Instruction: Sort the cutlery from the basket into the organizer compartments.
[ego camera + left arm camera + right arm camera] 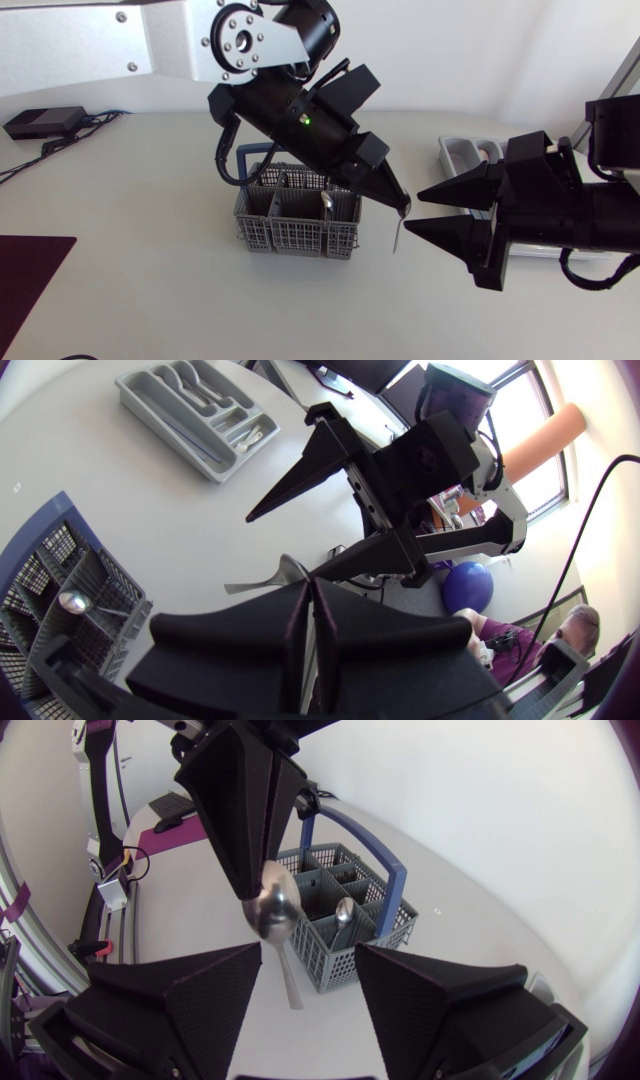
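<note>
A metal spoon [398,236] hangs handle down to the right of the grey cutlery basket [262,228], with my left gripper [404,208] shut on it near the bowl. In the right wrist view the spoon [276,910] hangs between the fingers of my open right gripper [308,950], and neither finger touches it. Another spoon [343,910] stands in the basket [372,932]. The grey organizer [456,152] lies at the back right, mostly hidden behind my right arm. In the left wrist view the organizer [150,420] holds several pieces of cutlery.
The basket has a blue handle [375,850]. A dark purple mat [25,280] lies at the table's left edge. A black box with cables [42,122] sits at the back left.
</note>
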